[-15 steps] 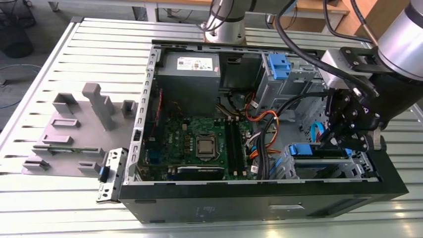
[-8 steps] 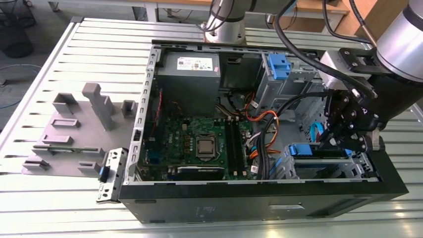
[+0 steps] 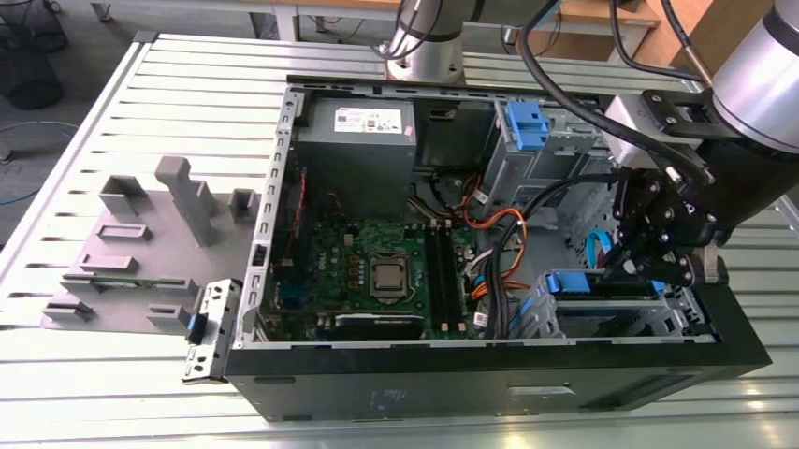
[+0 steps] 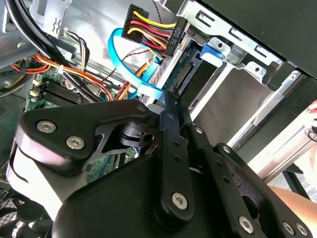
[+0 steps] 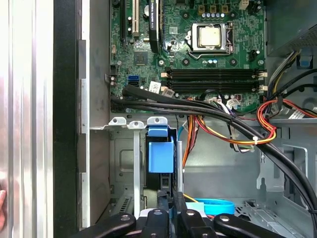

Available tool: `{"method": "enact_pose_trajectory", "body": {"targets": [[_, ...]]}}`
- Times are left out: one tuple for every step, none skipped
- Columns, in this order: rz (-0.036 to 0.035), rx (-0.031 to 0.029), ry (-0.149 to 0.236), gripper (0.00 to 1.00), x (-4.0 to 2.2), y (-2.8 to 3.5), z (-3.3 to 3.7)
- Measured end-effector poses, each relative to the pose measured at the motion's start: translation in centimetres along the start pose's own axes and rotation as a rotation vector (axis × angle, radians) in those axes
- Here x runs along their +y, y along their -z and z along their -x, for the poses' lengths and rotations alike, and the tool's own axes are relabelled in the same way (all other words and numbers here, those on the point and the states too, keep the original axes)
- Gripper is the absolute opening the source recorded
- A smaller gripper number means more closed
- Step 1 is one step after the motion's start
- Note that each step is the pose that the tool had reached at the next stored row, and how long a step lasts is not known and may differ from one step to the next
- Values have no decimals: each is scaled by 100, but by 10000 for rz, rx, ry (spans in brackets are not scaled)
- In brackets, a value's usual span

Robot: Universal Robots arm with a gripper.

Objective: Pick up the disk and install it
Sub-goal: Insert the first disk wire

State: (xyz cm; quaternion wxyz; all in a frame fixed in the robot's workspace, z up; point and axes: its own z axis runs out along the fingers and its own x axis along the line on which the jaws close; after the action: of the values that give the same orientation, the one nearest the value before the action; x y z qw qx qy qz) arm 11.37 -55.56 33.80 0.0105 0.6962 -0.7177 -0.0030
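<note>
First wrist view: the black two-finger gripper [image 5: 172,210] has its fingers drawn together, pads nearly meeting, at the mouth of the grey sheet-metal drive cage [image 5: 124,163]. What, if anything, sits between the pads cannot be told. Directly ahead of the fingertips stands the disk [image 5: 161,158], a flat drive seen edge-on with a blue plastic rail and tab, seated upright in the cage slot. Just beside the fingers lies a flat light-blue data cable [image 5: 214,206] on the case floor.

Second wrist view: the gripper [image 4: 171,101] tips sit against the disk's connector edge [image 4: 184,74], with the light-blue cable looping next to them and a bundle of red, yellow and orange power wires [image 4: 148,29] just beyond.

Exterior view: the gripper [image 3: 631,271] hangs inside the open black tower computer case [image 3: 500,383], right above the blue-railed disk [image 3: 587,285] in the cage. Farther off lie the green motherboard [image 3: 374,271], the grey power-supply box [image 3: 359,140], and, outside the case, a grey plastic fixture block [image 3: 150,243] on the slatted metal table [image 3: 100,393].
</note>
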Motion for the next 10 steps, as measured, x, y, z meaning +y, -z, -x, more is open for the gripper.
{"method": "enact_pose_trajectory", "body": {"targets": [[0,4,0,16,0,11,0],[0,1,0,16,0,11,0],[0,1,0,16,0,11,0],[0,1,-1,16,0,11,0],[-6,-1,0,16,1,12,-1],[-17,-10,0,16,2,10,-4],[-32,-30,-1,16,4,8,-7],[-50,-57,0,16,5,6,-11],[-69,-80,0,16,6,3,-14],[-85,-100,1,16,5,3,-18]]}}
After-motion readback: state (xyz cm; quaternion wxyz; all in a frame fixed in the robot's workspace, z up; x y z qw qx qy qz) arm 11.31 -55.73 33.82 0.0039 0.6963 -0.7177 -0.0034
